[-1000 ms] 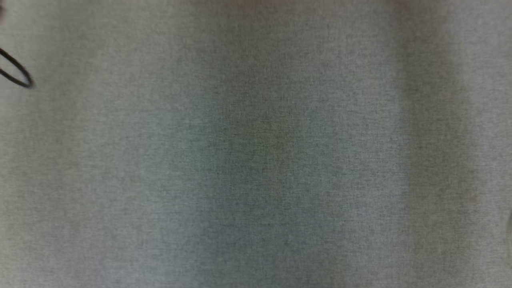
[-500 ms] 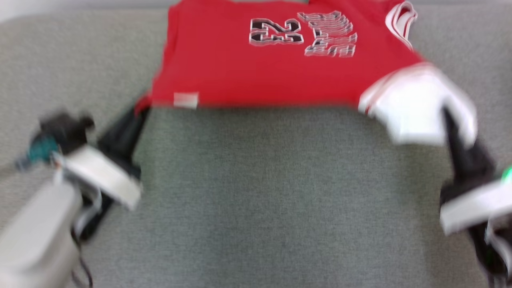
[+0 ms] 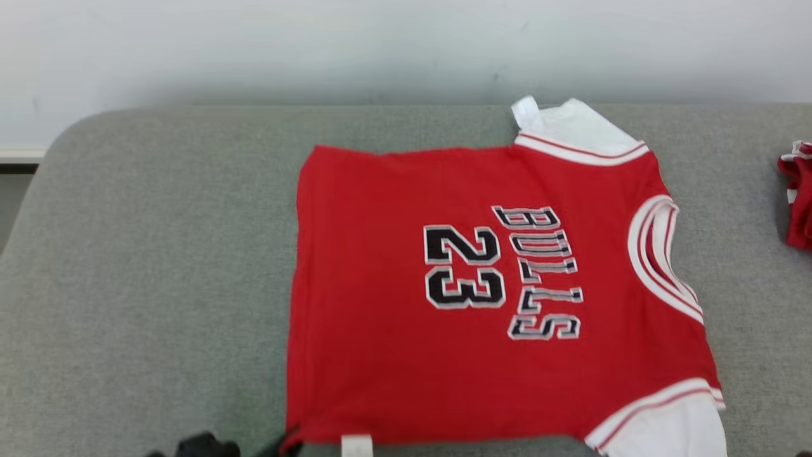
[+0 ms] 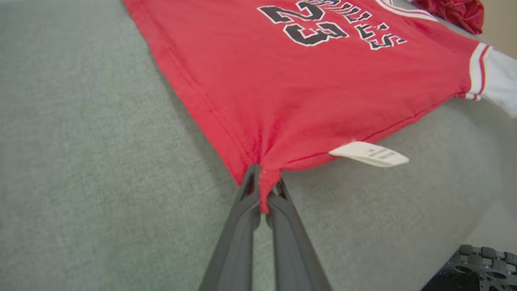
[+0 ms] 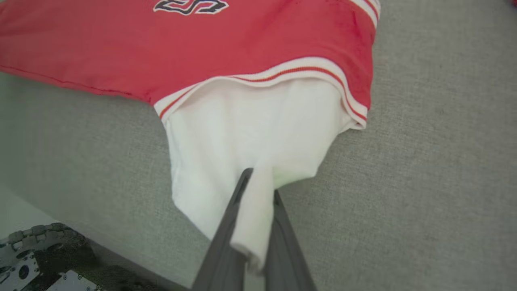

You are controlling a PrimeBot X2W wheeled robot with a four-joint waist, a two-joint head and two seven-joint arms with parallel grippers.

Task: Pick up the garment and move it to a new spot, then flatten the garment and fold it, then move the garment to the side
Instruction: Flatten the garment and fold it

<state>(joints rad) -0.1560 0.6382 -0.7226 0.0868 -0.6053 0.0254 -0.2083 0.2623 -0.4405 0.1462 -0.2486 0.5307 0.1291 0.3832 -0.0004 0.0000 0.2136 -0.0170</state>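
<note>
1. My left end effector [image 4: 261,182] is clamped on the near hem corner of the red jersey [image 3: 444,304]. The cloth puckers where my fingers pinch it.
2. My right end effector [image 5: 258,184] is clamped on the near white sleeve [image 5: 250,129].
3. The jersey lies spread, number side up, on the grey desk [image 3: 158,254], right of its middle. Its near edge is a little in from the desk's near edge, and a white label [image 4: 369,154] sticks out from the hem.
4. Half a second ago my head view was blurred, with the jersey at its top. Now it is sharp and shows the whole jersey. I take that as my head swinging up, and the jersey travelling too.
5. I judge the move to the new spot nearly done. Letting go and smoothing should come next.
6. Another red cloth [image 3: 798,197] lies well apart at the right.
</note>
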